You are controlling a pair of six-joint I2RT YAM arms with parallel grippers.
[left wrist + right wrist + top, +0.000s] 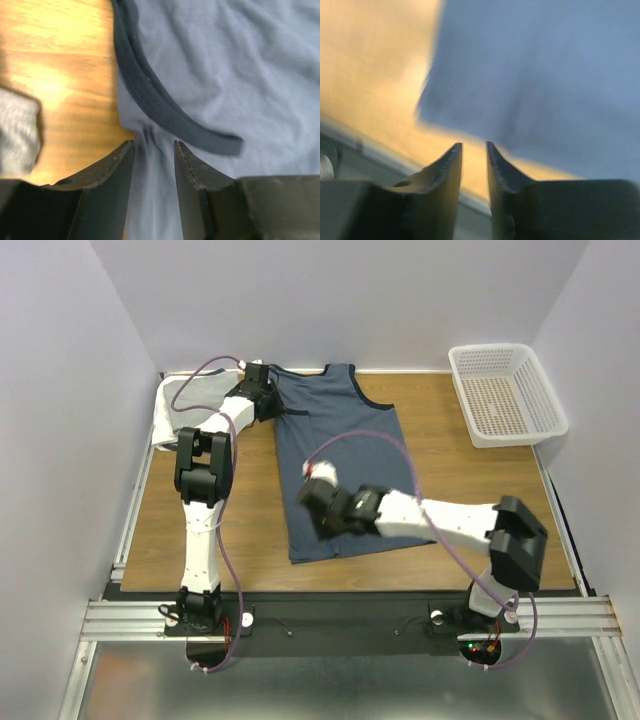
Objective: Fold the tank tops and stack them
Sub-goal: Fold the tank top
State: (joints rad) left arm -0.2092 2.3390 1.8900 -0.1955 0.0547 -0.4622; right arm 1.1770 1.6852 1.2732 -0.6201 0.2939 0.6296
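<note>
A brown wooden table (450,530) is filling the view. A slate-blue cotton tank top (340,440) is lying flat along its middle, straps toward the far edge and hem toward me. I judge it is spread out this way so it can be folded.

A white perforated plastic basket (490,348) is sitting at the far right corner, well apart from the shirt. A light grey folded cloth (185,400) is resting at the far left corner, likely where the stack is forming.

My left gripper (153,144) is reaching to the far left shoulder of the shirt. Its jaws are standing partly apart. Puckered blue cloth is running between them, just beside the dark navy armhole trim (150,100). The jaws are straddling the fabric, not pinching it.

My right gripper (474,145) is hovering near the shirt's near left hem corner. That view is blurring. Its jaws are standing slightly apart and holding nothing; bare wood is showing through the gap.
</note>
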